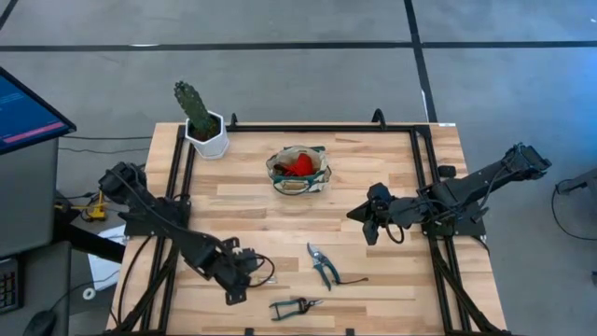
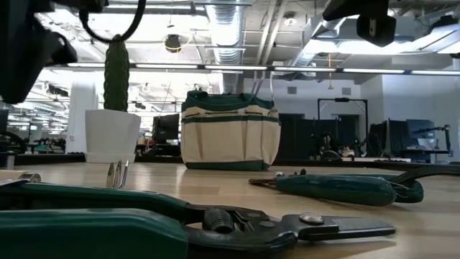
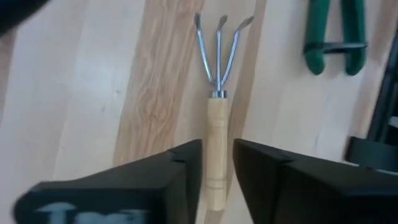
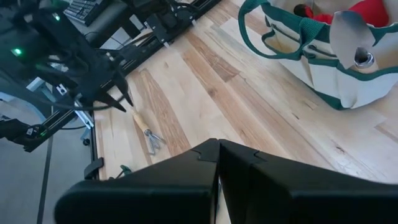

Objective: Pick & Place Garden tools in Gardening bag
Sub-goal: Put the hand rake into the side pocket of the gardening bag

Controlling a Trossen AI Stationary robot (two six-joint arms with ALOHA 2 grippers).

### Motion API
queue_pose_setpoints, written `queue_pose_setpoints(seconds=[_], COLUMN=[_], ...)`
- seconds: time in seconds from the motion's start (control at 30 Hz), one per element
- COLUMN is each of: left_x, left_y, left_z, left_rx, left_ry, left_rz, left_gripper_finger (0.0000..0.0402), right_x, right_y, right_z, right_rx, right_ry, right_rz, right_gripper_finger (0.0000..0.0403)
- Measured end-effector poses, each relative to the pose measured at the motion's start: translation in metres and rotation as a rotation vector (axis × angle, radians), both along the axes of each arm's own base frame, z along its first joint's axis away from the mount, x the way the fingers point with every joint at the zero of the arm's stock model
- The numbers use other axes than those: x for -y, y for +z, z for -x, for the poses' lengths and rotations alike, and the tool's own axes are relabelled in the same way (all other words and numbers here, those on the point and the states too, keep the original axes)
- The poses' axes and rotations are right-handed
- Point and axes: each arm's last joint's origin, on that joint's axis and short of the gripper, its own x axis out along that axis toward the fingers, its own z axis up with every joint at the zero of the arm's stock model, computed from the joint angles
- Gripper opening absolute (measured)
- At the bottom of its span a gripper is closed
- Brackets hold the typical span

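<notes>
Wooden-handled rake (image 3: 216,112) on the table below left gripper (image 3: 217,168) fingers.

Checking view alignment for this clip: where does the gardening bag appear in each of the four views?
High view: gardening bag at table's upper middle, red item inside.
Low view: bag upright at centre, beside the cactus pot.
Left wrist view: not in it; only the small rake and green-handled shears.
Right wrist view: bag at upper right.
Shared landmark: the cactus pot.
</notes>
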Motion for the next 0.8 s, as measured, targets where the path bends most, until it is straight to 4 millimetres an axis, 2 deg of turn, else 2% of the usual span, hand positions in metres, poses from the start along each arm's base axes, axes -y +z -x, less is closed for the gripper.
queue_pose_setpoints(seconds=[0.23, 0.8], left_x=[0.006, 0.017], left_y=[-0.021, -0.057], left_z=[-0.006, -0.017], left_rx=[-0.059, -0.11], left_ry=[-0.006, -0.019], left_rz=[-0.019, -0.016], left_gripper_finger=[0.0135, 0.0179], right_x=[0.0, 0.0], right_y=[0.0, 0.0], right_z=[0.0, 0.0], right_rx=[-0.001, -0.002], right_ry=[0.0, 0.0], right_rz=[0.0, 0.001], right_gripper_finger=[0.0, 0.0])
